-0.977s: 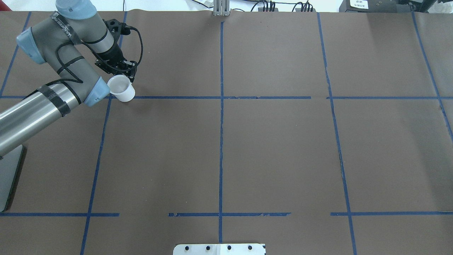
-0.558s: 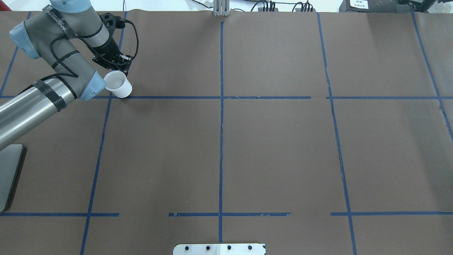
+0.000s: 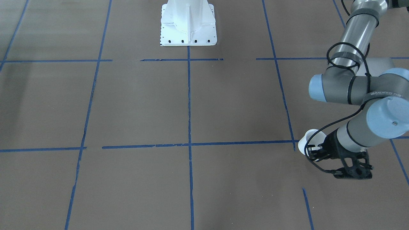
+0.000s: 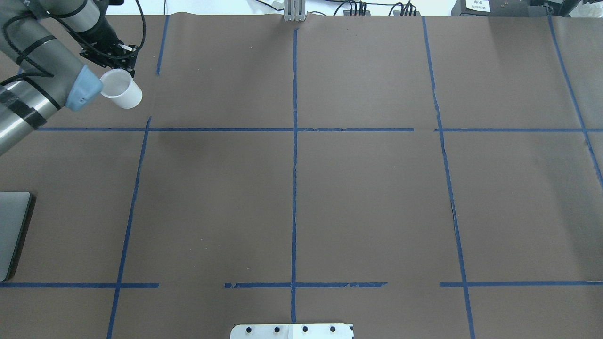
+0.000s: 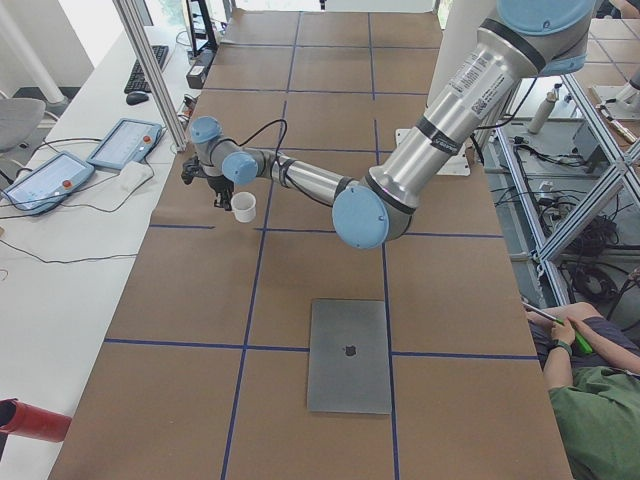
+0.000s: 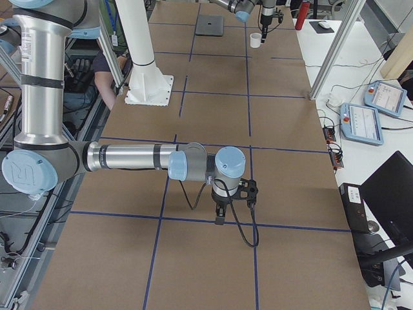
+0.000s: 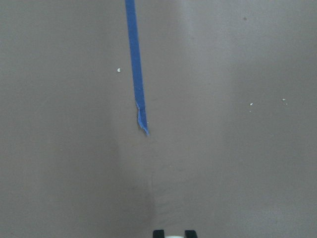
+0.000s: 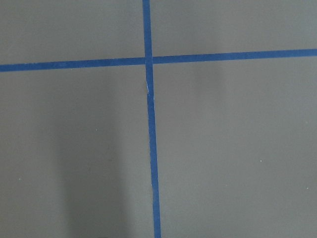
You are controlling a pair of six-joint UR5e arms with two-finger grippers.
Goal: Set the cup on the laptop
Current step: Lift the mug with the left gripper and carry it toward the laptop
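Observation:
My left gripper (image 4: 118, 66) is shut on the small white cup (image 4: 122, 94) by its handle and holds it above the table's far left part. The cup (image 3: 310, 139) and the gripper (image 3: 314, 150) also show at the right of the front-facing view, and in the exterior left view the cup (image 5: 243, 207) hangs under the gripper. The silver-grey laptop (image 5: 349, 355) lies closed and flat near the table's left end; only its edge (image 4: 10, 235) shows overhead. My right gripper (image 6: 219, 216) points down over the table at the right end; I cannot tell whether it is open or shut.
Blue tape lines cross the brown table cover. The robot's white base plate (image 3: 188, 25) stands at the near middle edge. A metal post (image 4: 294, 12) stands at the far edge. Tablets (image 5: 125, 143) lie beyond the far side. An operator (image 5: 590, 400) sits by the robot's side.
My left arm has carried the cup farther from the robot and toward the left, from over the tape crossing into the far left cell. The gripper has closed on the cup.

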